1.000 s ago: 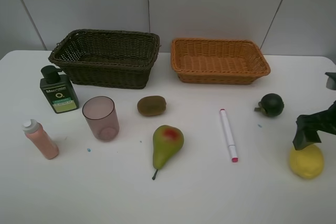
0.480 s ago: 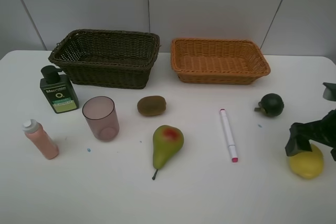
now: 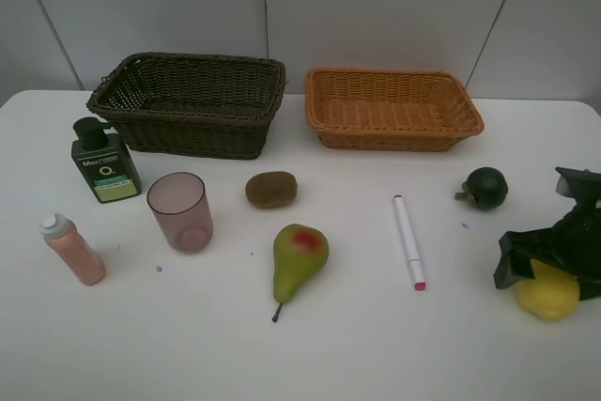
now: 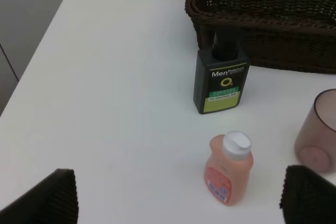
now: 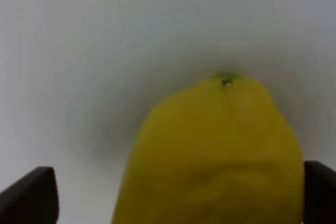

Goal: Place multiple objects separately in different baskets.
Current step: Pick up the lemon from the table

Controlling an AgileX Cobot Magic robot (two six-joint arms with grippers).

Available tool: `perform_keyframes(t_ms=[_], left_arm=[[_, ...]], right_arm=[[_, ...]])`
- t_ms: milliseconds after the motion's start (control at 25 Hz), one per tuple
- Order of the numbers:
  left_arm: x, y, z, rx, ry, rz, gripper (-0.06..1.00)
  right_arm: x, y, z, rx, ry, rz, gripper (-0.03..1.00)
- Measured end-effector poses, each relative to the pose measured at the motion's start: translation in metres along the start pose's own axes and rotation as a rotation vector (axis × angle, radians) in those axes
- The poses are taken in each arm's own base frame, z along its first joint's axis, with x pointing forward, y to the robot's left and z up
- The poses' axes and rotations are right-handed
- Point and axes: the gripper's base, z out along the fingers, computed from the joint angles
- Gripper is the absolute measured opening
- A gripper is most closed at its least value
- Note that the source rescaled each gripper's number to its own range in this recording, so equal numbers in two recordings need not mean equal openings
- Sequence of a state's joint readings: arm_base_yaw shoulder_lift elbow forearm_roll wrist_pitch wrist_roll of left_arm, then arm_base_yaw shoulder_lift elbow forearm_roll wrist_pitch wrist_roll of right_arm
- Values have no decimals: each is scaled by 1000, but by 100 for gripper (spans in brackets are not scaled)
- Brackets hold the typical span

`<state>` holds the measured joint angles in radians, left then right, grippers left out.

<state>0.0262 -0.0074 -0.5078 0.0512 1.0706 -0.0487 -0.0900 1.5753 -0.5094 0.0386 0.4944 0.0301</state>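
My right gripper (image 3: 547, 274) is open and low over the lemon (image 3: 547, 298) at the table's right front, one finger on each side. In the right wrist view the lemon (image 5: 210, 150) fills the space between the fingertips of the gripper (image 5: 173, 192). My left gripper (image 4: 178, 198) is open and empty above the table, near the pink white-capped bottle (image 4: 228, 171) and the dark green bottle (image 4: 220, 80). It is out of the exterior view. The dark brown basket (image 3: 188, 124) and the orange-tan basket (image 3: 394, 138) stand empty at the back.
On the table lie the kiwi (image 3: 271, 189), the pear (image 3: 300, 258), the white-pink marker (image 3: 408, 239) and the dark green round fruit (image 3: 486, 187). The pinkish cup (image 3: 180, 211), the dark green bottle (image 3: 105, 164) and the pink bottle (image 3: 73, 251) stand at the left.
My right gripper has come down and slightly left, from above the lemon to around it. Nothing else has moved.
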Motion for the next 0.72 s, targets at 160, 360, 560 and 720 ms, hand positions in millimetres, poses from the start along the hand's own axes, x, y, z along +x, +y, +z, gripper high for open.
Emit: perform_keyframes(t_ms=[160, 360, 560, 720], left_arm=[[0, 0, 0, 0, 0, 0, 100], [0, 0, 0, 0, 0, 0, 100], [0, 0, 0, 0, 0, 0, 100], [0, 0, 0, 0, 0, 0, 100]], right_arm=[[-2, 0, 4, 0, -10, 1, 100], [-2, 0, 4, -1, -9, 2, 83], [1, 0, 4, 0, 27, 4, 59], [1, 0, 4, 0, 29, 4, 59]])
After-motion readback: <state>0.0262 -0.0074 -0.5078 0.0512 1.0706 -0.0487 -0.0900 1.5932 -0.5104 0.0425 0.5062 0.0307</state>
